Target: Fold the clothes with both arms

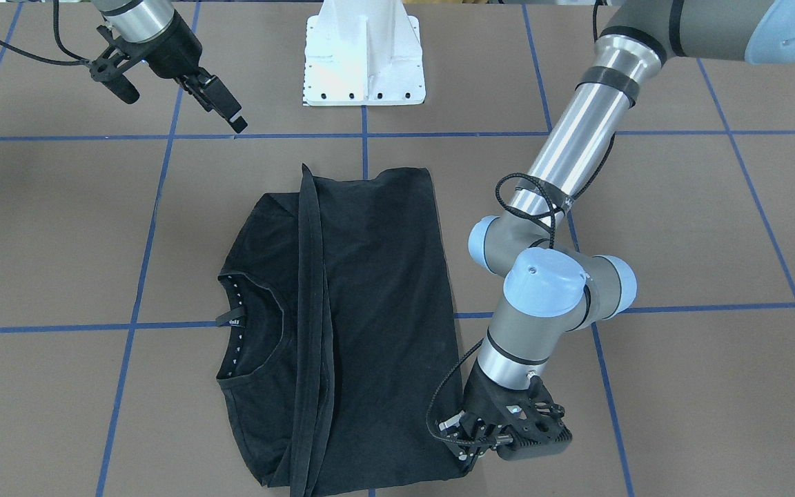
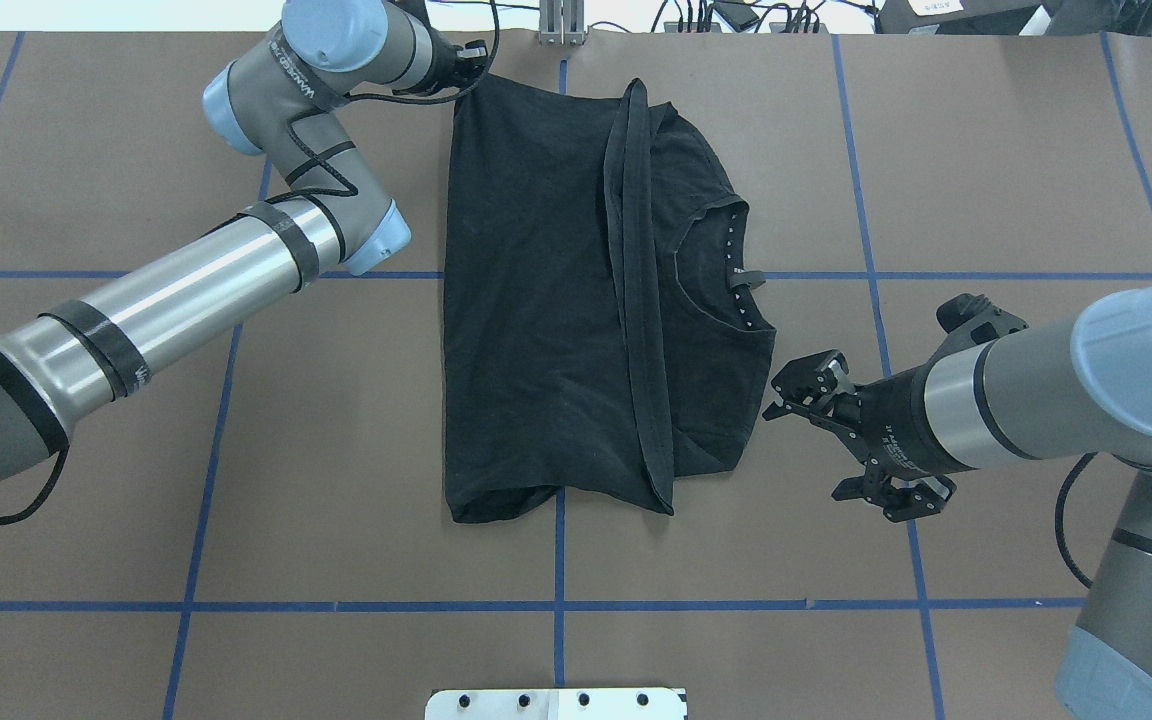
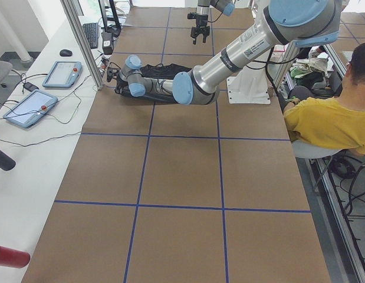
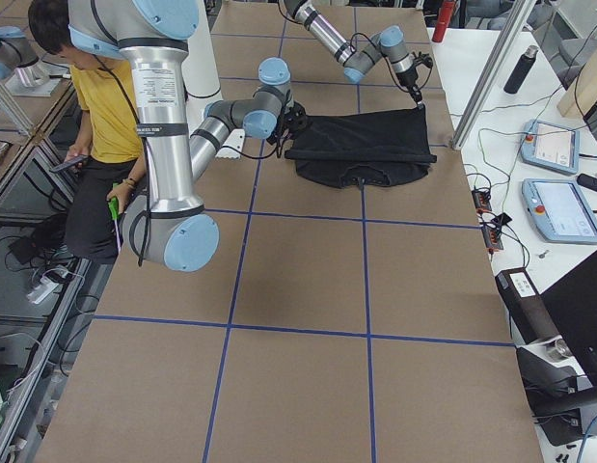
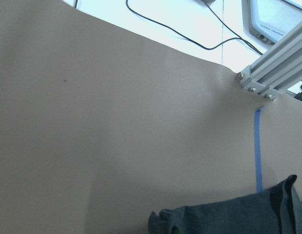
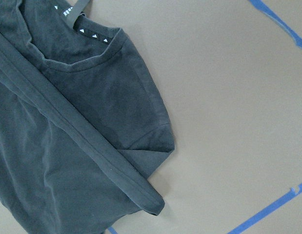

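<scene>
— Where is the black T-shirt (image 2: 526, 300)?
— Seen from overhead, it lies flat in the middle of the desk (image 2: 236, 450). Its lower half is doubled over, so the hem band (image 2: 636, 300) runs from 12 to 6, just short of the collar (image 2: 726, 270), which faces 3 o'clock.
— And our hands?
— Our left hand (image 1: 465, 443) sits low at the shirt's 11 o'clock corner, touching the fabric. Its fingers are pinching it. Our right hand (image 2: 804, 450) hovers off the cloth at 4 o'clock, fingers spread wide, holding nothing.
— How will it handle?
— We judge it light, limp and a little clingy, so it will sag and drag wherever we don't support it. We'd pinch both layers at the two corners of one edge, one hand each, and lift together to keep the fold square.
</scene>
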Robot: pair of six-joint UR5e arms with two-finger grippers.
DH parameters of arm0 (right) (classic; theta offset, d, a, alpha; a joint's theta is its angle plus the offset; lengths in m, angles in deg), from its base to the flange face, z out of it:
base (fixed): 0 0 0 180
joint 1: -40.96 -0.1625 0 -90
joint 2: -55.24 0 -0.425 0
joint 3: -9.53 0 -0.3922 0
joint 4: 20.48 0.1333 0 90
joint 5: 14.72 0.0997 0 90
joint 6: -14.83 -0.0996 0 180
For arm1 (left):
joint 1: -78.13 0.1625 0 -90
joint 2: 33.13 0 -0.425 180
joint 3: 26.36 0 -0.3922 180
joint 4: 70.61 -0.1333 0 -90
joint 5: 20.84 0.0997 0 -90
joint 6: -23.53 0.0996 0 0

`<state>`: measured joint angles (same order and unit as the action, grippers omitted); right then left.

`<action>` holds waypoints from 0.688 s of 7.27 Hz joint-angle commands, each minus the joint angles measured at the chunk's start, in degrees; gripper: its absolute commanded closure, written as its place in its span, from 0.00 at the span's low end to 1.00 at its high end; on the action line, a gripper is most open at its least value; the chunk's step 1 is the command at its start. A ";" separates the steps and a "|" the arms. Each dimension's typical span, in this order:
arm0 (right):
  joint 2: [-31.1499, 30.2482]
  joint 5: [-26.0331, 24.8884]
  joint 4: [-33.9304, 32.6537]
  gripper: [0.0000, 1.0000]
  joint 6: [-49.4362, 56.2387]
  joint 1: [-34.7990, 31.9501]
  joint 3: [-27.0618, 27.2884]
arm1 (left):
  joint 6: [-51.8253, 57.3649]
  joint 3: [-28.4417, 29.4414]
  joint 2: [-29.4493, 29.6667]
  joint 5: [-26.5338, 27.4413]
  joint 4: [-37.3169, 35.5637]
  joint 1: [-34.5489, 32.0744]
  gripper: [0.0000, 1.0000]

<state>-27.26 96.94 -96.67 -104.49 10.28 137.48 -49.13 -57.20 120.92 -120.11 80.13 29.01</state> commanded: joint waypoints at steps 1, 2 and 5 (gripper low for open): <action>0.76 -2.05 -0.01 0.00 1.11 1.84 -1.74 | 1.30 0.60 0.38 0.65 0.69 -1.23 0.01; 2.32 -3.63 -0.01 0.00 4.07 3.77 -3.39 | 1.39 -0.10 0.46 0.31 0.87 -2.28 0.00; 11.44 -6.90 -7.69 0.02 20.78 8.26 -10.43 | 1.91 -22.13 -12.10 -3.89 -7.26 -3.17 0.00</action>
<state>-19.84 90.62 -99.65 -93.53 17.09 129.47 -47.35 -67.54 116.33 -121.63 77.27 26.03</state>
